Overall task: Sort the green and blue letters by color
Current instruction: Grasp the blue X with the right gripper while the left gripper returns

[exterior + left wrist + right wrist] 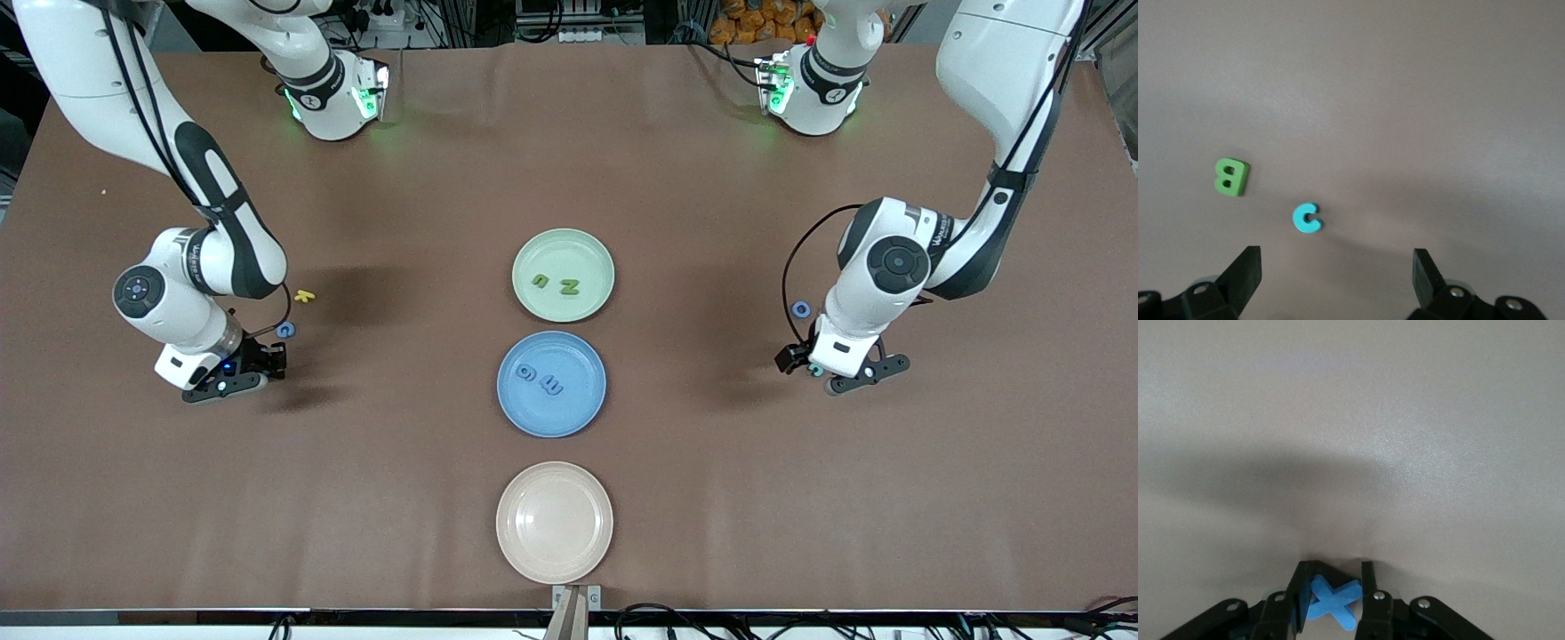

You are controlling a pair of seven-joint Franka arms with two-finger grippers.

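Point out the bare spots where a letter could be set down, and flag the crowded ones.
The beige plate, nearest the front camera, holds nothing. The brown table lies bare between the plates and either arm. The green plate and blue plate each carry two letters. It is crowded under the open left end effector, near the green B and light-blue c.

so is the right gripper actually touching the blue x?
Touching. The right wrist view shows the right gripper with both jaws pressed against the blue x, no gap on either side.
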